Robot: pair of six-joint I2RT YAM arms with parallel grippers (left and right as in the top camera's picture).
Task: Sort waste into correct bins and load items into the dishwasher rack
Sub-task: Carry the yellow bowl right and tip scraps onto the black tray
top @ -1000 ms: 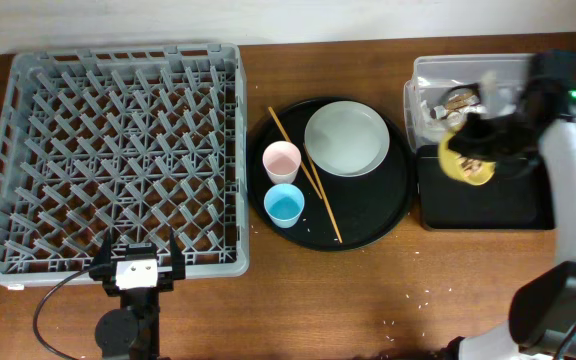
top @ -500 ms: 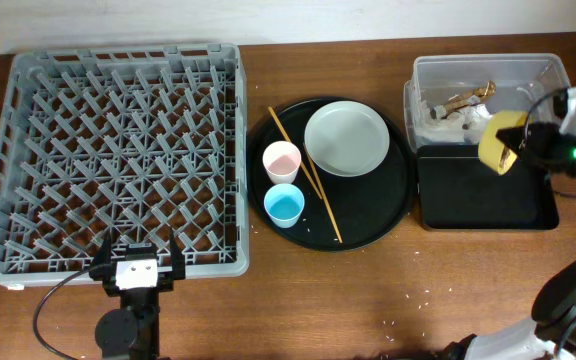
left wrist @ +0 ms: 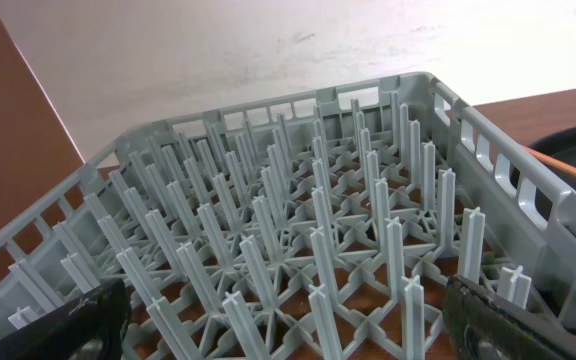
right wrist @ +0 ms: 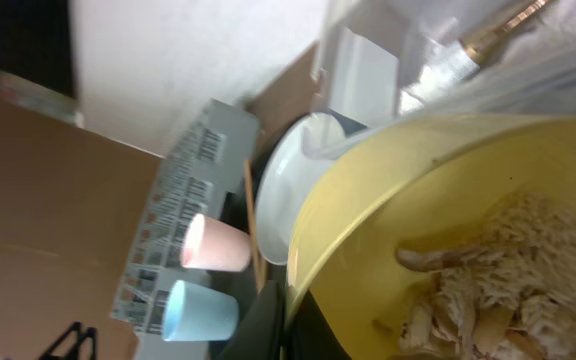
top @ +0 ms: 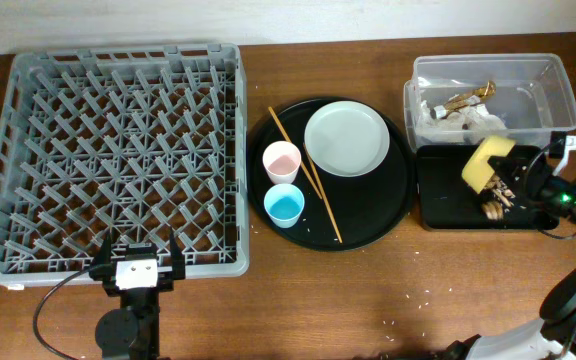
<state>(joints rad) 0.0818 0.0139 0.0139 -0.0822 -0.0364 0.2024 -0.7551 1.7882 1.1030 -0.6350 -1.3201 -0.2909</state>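
Over the shallow black tray (top: 438, 215), the right gripper (top: 516, 183) is clamped on the rim of the tilted yellow bowl (top: 486, 162), so clinging beige food scraps (top: 495, 203) could scatter onto the table (top: 368, 290) if tipped off-centre, while the left gripper (top: 136, 248) rests spread apart by the dishwasher rack (top: 28, 70).

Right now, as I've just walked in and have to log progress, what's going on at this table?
The right gripper holds the yellow bowl tilted over the shallow black tray, with food scraps tipping out onto it. The clear tub behind holds napkins and a wrapper. The plate, pink cup, blue cup and chopsticks sit on the round tray; the rack holds nothing. The left gripper hangs open at the rack's near edge.
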